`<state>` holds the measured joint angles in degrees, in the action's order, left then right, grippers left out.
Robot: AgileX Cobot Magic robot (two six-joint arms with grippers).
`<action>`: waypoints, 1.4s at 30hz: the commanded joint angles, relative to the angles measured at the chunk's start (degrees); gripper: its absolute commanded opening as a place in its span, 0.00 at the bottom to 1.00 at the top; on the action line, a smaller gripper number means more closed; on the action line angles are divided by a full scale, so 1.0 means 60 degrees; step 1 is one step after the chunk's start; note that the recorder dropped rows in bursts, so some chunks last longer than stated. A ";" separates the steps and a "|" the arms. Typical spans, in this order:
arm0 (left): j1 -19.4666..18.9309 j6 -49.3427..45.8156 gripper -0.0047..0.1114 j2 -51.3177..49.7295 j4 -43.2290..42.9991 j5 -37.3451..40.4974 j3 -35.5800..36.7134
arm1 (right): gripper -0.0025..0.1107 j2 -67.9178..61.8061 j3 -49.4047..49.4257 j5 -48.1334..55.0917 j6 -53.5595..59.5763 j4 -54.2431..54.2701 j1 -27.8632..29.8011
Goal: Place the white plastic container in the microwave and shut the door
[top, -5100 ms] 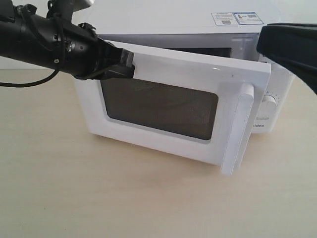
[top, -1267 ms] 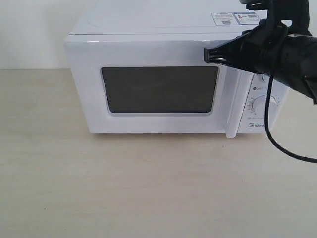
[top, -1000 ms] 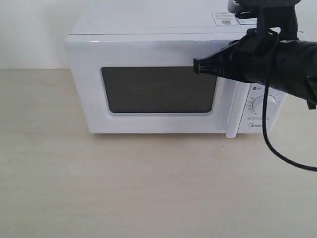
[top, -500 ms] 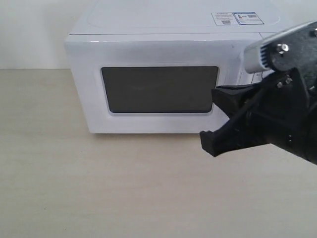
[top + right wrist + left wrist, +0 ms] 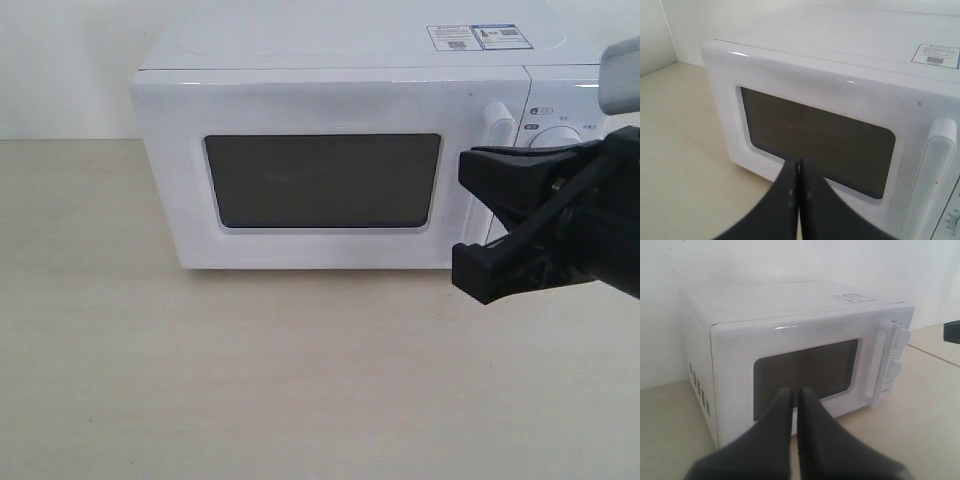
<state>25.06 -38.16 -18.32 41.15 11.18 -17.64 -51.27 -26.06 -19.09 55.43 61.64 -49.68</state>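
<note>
The white microwave [image 5: 300, 100] stands at the back of the table with its door [image 5: 320, 180] flat against the front, dark window facing me. The vertical bar handle [image 5: 497, 125] shows beside the dials. The white plastic container is out of sight in every view. My right gripper [image 5: 475, 272] hangs in front of the control panel, apart from the door and shut on nothing; its fingers [image 5: 798, 164] meet in the right wrist view. My left gripper [image 5: 795, 392] is shut and empty, well back from the door [image 5: 805, 370], and is outside the exterior view.
Light wooden tabletop [image 5: 250, 380] stretches in front of the microwave. A white wall [image 5: 60, 60] rises behind it. The right arm hides most of the dial panel in the exterior view. The microwave's side vents [image 5: 697, 385] face the left arm.
The door, ajar five seconds ago with the left gripper at it, now sits closed. The right gripper left the door's upper right corner and drew back, lower and to the right.
</note>
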 commanded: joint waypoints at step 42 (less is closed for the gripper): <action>0.0037 0.0034 0.08 0.0042 -0.0033 -0.0110 0.0030 | 0.02 0.3214 0.1044 0.5548 -0.0054 0.0126 0.7421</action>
<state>25.06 -38.16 -18.32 41.15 11.18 -17.64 -32.27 -19.94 14.80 54.84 62.01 -5.53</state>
